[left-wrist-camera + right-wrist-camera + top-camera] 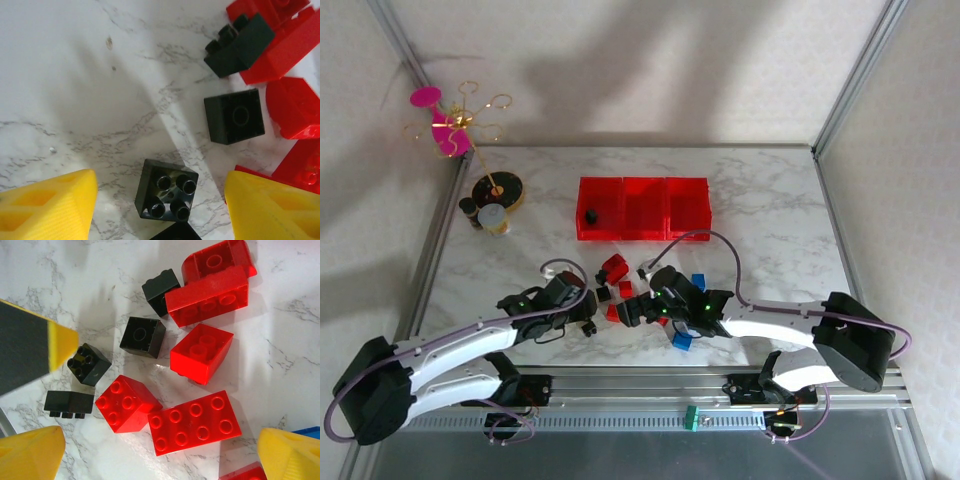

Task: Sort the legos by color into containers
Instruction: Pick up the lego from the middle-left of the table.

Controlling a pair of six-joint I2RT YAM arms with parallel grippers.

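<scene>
Yellow fingertips of the left gripper gape around a black brick. The right gripper is spread wide over a red brick. Legos lie at six o'clock from the containers. On closing, the left gripper may well catch the black brick between its fingers.

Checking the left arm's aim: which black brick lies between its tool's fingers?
The black brick showing four studs, between the yellow fingers. Two other black ones lie farther ahead, beside the red bricks.
</scene>
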